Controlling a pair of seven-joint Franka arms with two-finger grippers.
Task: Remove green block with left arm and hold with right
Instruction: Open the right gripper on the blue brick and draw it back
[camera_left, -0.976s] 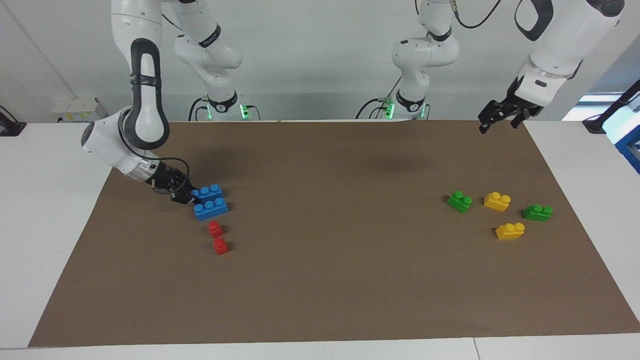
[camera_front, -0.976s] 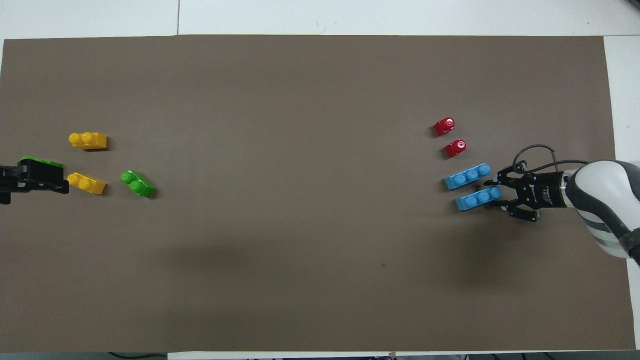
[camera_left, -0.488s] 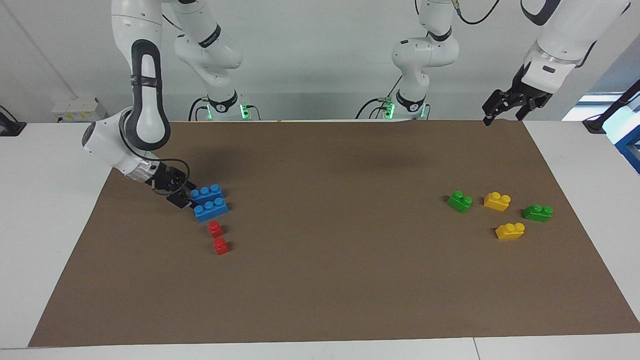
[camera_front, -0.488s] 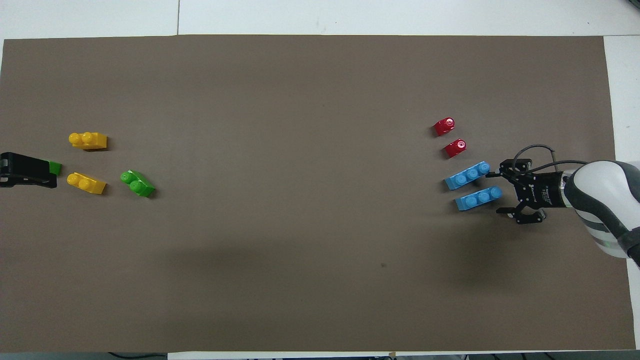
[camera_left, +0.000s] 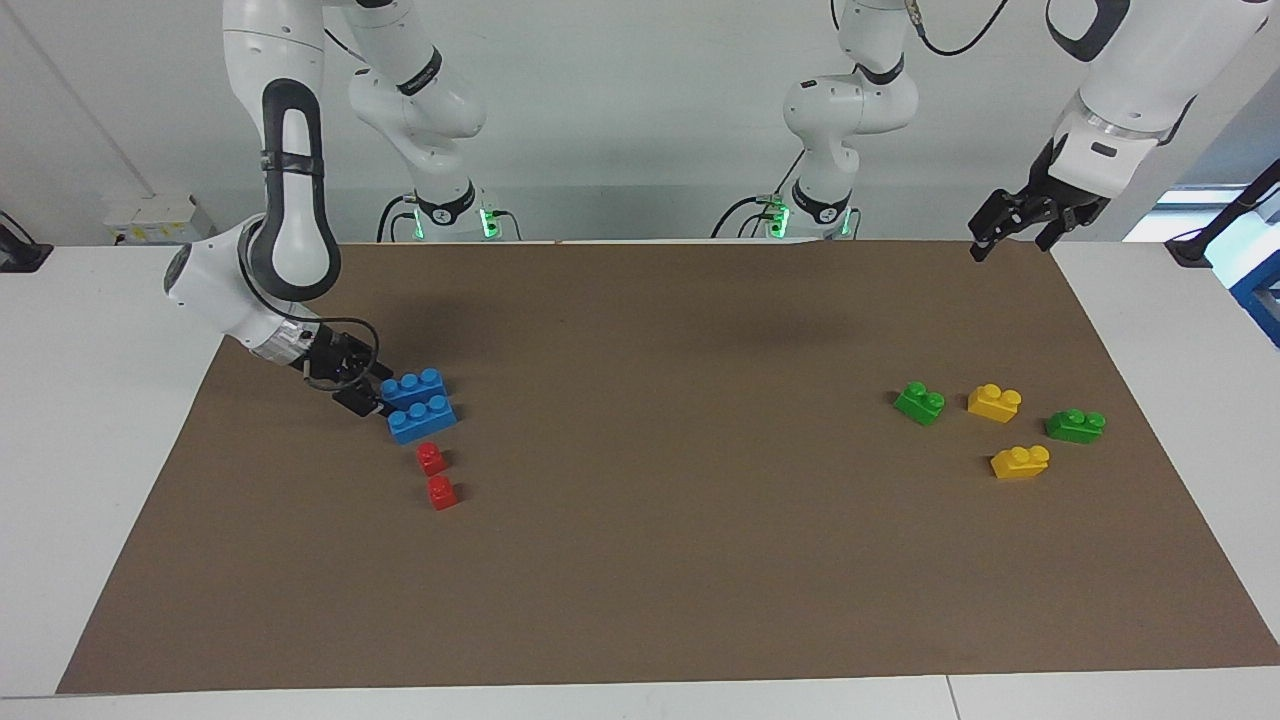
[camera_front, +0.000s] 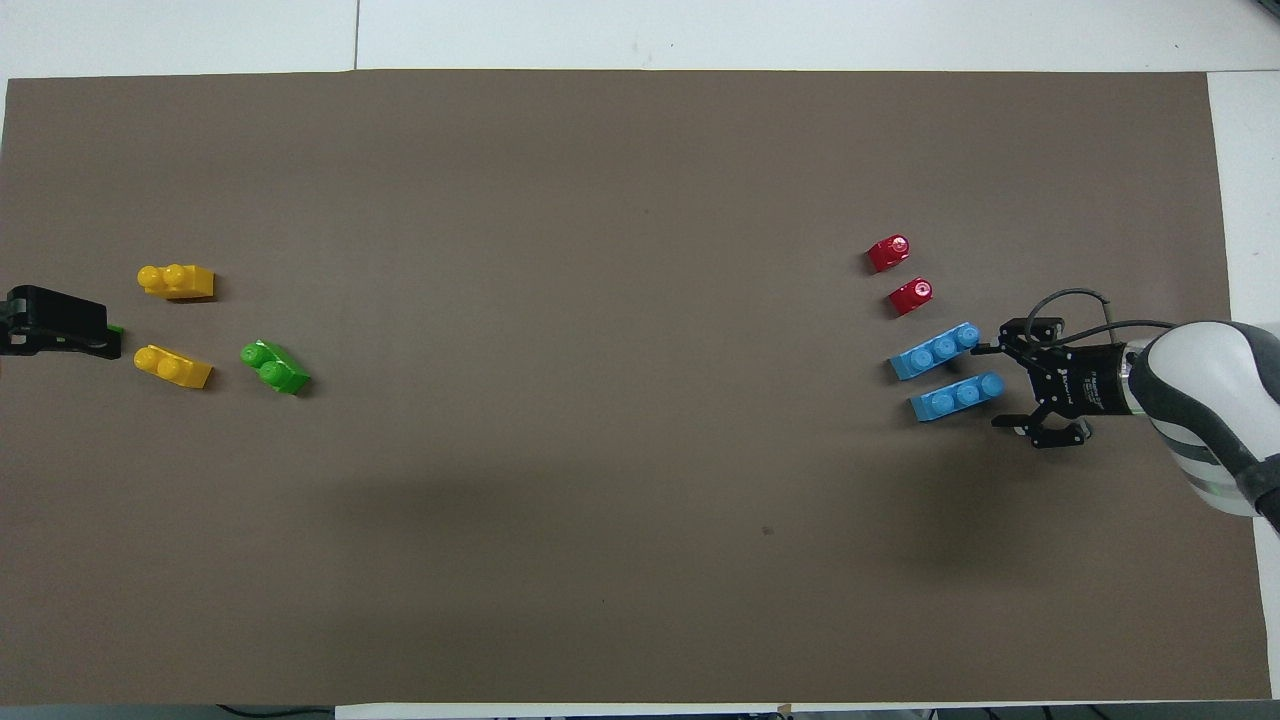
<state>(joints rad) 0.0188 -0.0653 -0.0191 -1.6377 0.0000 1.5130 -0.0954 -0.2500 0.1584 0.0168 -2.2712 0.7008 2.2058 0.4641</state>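
- Between the two blue three-stud plastic bricks (camera_front: 944, 365) and the bright-green two-stud brick (camera_front: 274, 367), you get bare brown mat (camera_front: 600, 350).
- Two yellow bricks (camera_front: 174, 323) crowd the green brick's outer side.

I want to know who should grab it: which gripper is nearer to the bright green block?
Left. The left gripper hangs raised at the green block's end of the table; the right gripper is beside the blue bricks.

You had the green block (camera_left: 920, 402) resting on the brown mat (camera_left: 650, 560), beside a yellow brick (camera_left: 994, 402), left gripper (camera_left: 1012, 232) raised above the mat's edge.
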